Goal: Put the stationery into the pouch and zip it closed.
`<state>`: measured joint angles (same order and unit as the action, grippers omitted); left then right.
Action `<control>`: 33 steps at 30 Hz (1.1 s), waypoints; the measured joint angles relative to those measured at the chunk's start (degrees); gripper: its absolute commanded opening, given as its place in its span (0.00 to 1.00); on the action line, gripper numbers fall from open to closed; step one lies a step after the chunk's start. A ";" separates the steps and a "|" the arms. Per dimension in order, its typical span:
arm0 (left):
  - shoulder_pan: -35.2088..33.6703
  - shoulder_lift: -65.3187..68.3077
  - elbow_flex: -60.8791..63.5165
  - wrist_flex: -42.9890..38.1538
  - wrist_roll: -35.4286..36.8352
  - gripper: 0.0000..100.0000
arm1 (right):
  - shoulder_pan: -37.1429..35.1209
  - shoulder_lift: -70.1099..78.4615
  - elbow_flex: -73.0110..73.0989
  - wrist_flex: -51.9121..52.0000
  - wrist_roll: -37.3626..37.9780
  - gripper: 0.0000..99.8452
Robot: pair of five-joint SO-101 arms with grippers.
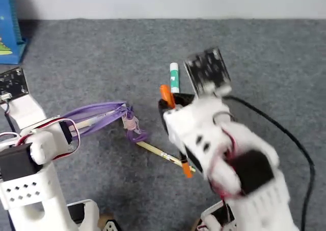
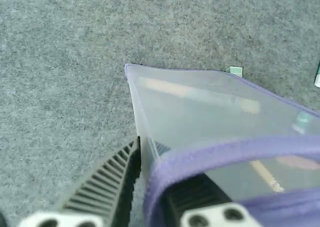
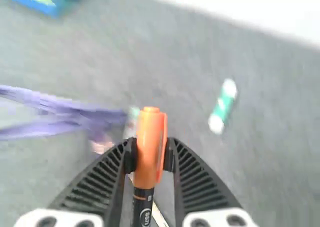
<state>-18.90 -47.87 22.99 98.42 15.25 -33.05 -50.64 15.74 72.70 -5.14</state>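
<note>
A clear pouch with purple trim [image 1: 99, 115] is held up off the grey carpet by my left gripper [image 1: 69, 130], which is shut on its edge [image 2: 150, 162]. Through the pouch wall [image 2: 210, 117] a pencil shows faintly. My right gripper [image 3: 149, 152] is shut on an orange marker [image 3: 148, 142], which stands up between the fingers; the same orange marker [image 1: 166, 96] pokes out above the right arm. A white-and-green glue stick [image 1: 174, 77] lies on the carpet just beyond it, and also appears as the glue stick [image 3: 222, 106]. A pale yellow pencil lies below the pouch's zip end.
A blue box [image 1: 9, 30] stands at the far left. A black cable [image 1: 285, 139] runs along the right side. The carpet at the back and far right is bare.
</note>
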 measured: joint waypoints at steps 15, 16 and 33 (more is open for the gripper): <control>0.00 0.00 0.00 0.00 0.00 0.01 | -12.48 -6.24 17.14 -46.07 -7.47 0.01; 0.00 0.00 0.00 0.00 0.00 0.01 | -13.27 -6.24 19.96 -51.43 -7.47 0.01; 0.00 -0.53 1.58 0.00 0.00 0.01 | -14.42 9.14 34.90 -94.95 -7.56 0.01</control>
<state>-18.90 -48.40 24.57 98.42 15.25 -47.47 -41.49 50.64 -22.24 -12.70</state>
